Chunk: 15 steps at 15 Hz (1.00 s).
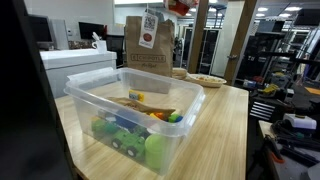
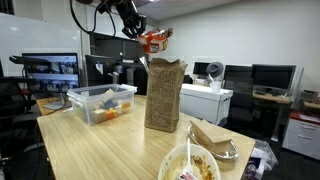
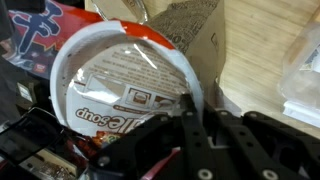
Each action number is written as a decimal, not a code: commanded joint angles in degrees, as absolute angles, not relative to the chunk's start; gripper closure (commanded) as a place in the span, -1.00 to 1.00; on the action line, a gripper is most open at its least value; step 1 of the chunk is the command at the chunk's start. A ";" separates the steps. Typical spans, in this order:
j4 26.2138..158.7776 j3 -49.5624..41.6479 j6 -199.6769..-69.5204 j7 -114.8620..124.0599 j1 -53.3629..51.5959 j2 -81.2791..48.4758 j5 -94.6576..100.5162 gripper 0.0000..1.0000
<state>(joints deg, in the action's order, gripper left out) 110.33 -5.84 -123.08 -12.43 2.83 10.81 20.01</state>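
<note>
Instant soup cup [image 2: 155,41]: gripped at its rim by the closed fingers [image 3: 188,122] of the gripper [image 2: 143,35], held just above the open mouth of the upright brown paper bag [image 2: 163,95] on the table [image 2: 100,150].

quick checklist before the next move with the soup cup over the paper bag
1. Grip: hand shut on the soup cup: ok.
2. Lid on the soup cup, as the wrist view shows: no.
3. Soup cup raised above the top edge of the paper bag, apart from it: ok.
4. Paper bag upright on the table: ok.
5. Soup cup centred over the paper bag's mouth: cannot tell, the exterior views disagree on the offset.
6. Clear bin of toys standing apart from the paper bag: ok.
</note>
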 commanded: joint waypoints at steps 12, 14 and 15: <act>93.14 -8.16 -124.27 -29.93 6.99 -4.45 -4.91 0.94; 93.07 -7.97 -124.74 -31.50 7.54 -4.98 -7.37 0.94; 92.96 -7.89 -124.95 -32.27 7.81 -5.27 -8.79 0.94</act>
<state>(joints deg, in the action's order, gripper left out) 93.87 -8.77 -123.93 -28.51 6.19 -4.22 -4.77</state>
